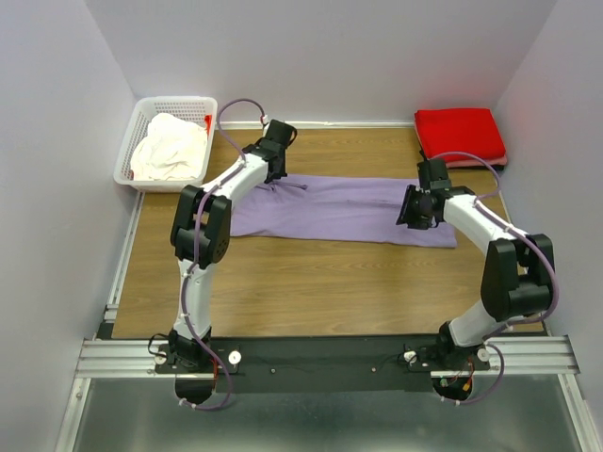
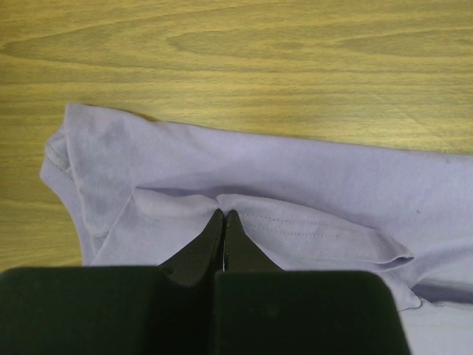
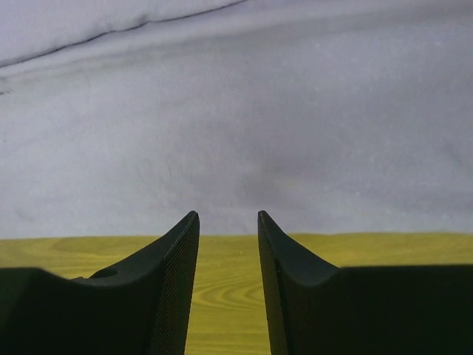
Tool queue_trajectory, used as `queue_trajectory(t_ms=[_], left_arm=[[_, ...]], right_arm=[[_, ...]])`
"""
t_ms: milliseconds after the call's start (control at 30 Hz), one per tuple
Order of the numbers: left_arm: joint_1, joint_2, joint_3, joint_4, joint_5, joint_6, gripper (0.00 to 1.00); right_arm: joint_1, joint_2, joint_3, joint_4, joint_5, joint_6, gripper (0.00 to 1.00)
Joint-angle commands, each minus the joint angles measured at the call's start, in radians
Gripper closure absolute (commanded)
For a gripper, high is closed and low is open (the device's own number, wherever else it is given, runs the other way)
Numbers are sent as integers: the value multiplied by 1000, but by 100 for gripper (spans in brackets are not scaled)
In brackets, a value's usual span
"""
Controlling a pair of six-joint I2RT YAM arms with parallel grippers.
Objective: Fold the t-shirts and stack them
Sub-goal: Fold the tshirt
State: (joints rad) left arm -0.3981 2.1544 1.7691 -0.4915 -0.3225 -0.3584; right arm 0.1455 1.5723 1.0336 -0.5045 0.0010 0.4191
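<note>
Presently, the lavender t-shirt is found spread as a long band across the middle of the counter. The red t-shirt lies folded at the far right corner, and the cream-white t-shirt is heaped in the basket at the far left. The left end effector is seen clamped on a small pucker of lavender cloth beside a stitched hem, near the shirt's left end. The right end effector is held at a moderate gap with nothing between its fingers. Bare wood shows there, and the cloth edge lies at its tips.

The step in hand is judged to be the straightening of the cloth at its left end before a fold. For the later fold, it is recommended that both grippers' tips be slid under the edge so that all layers are taken. Both ends should then be lifted evenly to avoid skew.

The left arm is reached far forward and bent at the elbow. The right arm is folded inward, its wrist pointed towards the shirt's right end.
</note>
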Motion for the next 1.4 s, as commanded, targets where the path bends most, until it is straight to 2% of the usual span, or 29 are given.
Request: queue_trajectory(t_ms=[0, 167, 200, 233, 267, 300, 367, 533, 633, 867, 933, 1167, 1367], left_arm=[[10, -47, -22, 39, -29, -14, 100], [12, -47, -22, 48, -24, -11, 97], [13, -47, -22, 48, -26, -11, 94], [15, -51, -19, 47, -29, -13, 85], [16, -54, -17, 45, -29, -11, 82], [18, -62, -17, 45, -29, -11, 78], [21, -85, -14, 53, -36, -7, 75], [22, -154, -7, 38, -50, 1, 54], [22, -281, -92, 53, -52, -17, 52], [38, -505, -497, 142, 32, -95, 52], [45, -515, -569, 165, 80, -115, 53], [87, -449, -652, 199, 143, -128, 55], [176, -424, -755, 212, 207, -143, 58]], right_arm=[[11, 51, 46, 63, -6, 17, 56], [11, 94, 78, 78, 85, 27, 55], [9, 100, 82, 80, 105, 29, 54], [9, 101, 83, 78, 143, 35, 53], [11, 97, 80, 80, 163, 37, 52], [11, 92, 76, 80, 184, 38, 47], [11, 75, 56, 80, 249, 52, 42], [-3, 31, 2, 90, 344, 105, 33], [-38, -4, -43, 110, 337, 132, 32], [-183, -55, -139, 191, 203, 191, 35], [-213, -66, -167, 210, 165, 208, 36], [-254, -35, -207, 251, 111, 241, 36], [-320, -15, -260, 258, 88, 271, 36]])
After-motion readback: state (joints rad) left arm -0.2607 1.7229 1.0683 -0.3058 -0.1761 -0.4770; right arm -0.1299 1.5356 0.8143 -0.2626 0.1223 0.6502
